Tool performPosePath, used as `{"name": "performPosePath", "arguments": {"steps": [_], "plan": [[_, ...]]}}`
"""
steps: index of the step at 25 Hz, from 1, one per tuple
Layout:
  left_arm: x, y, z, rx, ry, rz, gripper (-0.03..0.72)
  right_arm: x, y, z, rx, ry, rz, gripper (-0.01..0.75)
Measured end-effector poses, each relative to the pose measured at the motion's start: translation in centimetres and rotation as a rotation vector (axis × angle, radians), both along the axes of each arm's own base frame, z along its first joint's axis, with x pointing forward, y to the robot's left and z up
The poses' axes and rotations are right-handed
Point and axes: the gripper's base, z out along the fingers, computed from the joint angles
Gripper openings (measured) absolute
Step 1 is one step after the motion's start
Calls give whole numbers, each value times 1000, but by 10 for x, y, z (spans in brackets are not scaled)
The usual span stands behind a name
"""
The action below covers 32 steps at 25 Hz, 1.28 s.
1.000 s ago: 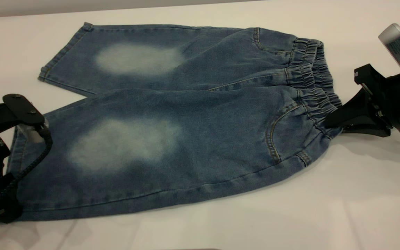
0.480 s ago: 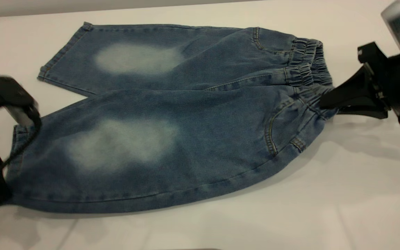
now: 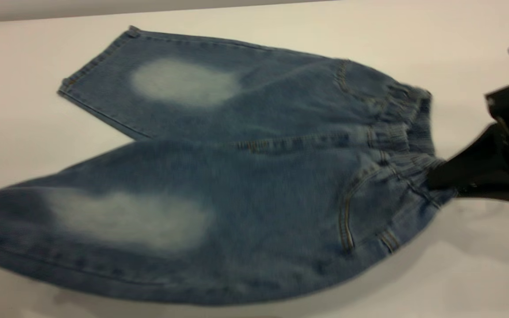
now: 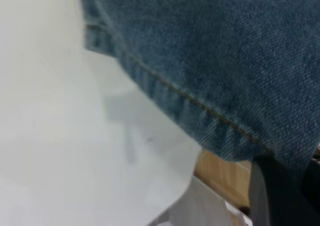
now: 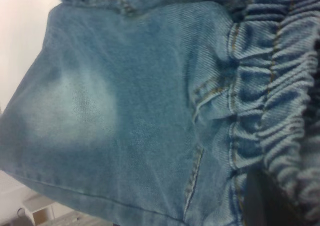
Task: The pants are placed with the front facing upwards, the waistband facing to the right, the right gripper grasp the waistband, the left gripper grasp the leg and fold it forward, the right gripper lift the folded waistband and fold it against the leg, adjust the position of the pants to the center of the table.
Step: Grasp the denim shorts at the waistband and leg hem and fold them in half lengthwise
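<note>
The blue denim pants (image 3: pixel 254 176) lie front up on the white table (image 3: pixel 457 274), waistband (image 3: pixel 409 132) to the right. My right gripper (image 3: pixel 435 179) is shut on the waistband's near end and holds it off the table; the gathered elastic (image 5: pixel 270 100) fills its wrist view beside a dark finger (image 5: pixel 265 201). The near leg (image 3: pixel 104 229) hangs raised, running out past the left edge of the exterior view. My left gripper (image 4: pixel 287 186) is outside that view; in its wrist view the leg's stitched hem (image 4: pixel 200 105) runs into its dark finger. The far leg (image 3: pixel 170 84) lies flat.
Bare tabletop (image 3: pixel 24 110) surrounds the pants on the far side, the left and the right. In the left wrist view the table's edge (image 4: pixel 190 186) shows, with wooden floor (image 4: pixel 225 178) beyond it.
The near leg and the waistband's near end have risen off the table. The left gripper has left the exterior view with the hem. The far leg has slid right.
</note>
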Motion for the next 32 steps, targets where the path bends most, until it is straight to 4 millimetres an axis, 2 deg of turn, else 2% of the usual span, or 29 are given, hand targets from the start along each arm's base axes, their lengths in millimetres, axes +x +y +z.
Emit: {"name": "performPosePath", "arguments": {"steps": [3, 6, 9, 13, 16, 22, 26, 32], "plan": [[-8, 2, 19, -8, -91, 35, 58, -17, 1, 12, 9, 14, -20, 57], [-5, 7, 34, 29, -173, 76, 58, -26, 3, 26, 41, 48, -70, 57], [12, 11, 45, 72, -250, 109, 58, -26, 4, 39, 96, 81, -140, 58], [49, 9, 51, 97, -323, 128, 58, -13, 4, 50, 197, 159, -297, 58], [83, 4, 44, 88, -343, 138, 58, 1, 1, 53, 223, 213, -376, 58], [153, -9, 9, 54, -344, 130, 58, 36, -4, 51, 234, 281, -478, 58], [193, -16, -10, 47, -350, 124, 58, 57, -8, 40, 217, 338, -543, 58], [236, -35, -18, 31, -395, 97, 58, 78, -12, 13, 217, 456, -615, 60]]}}
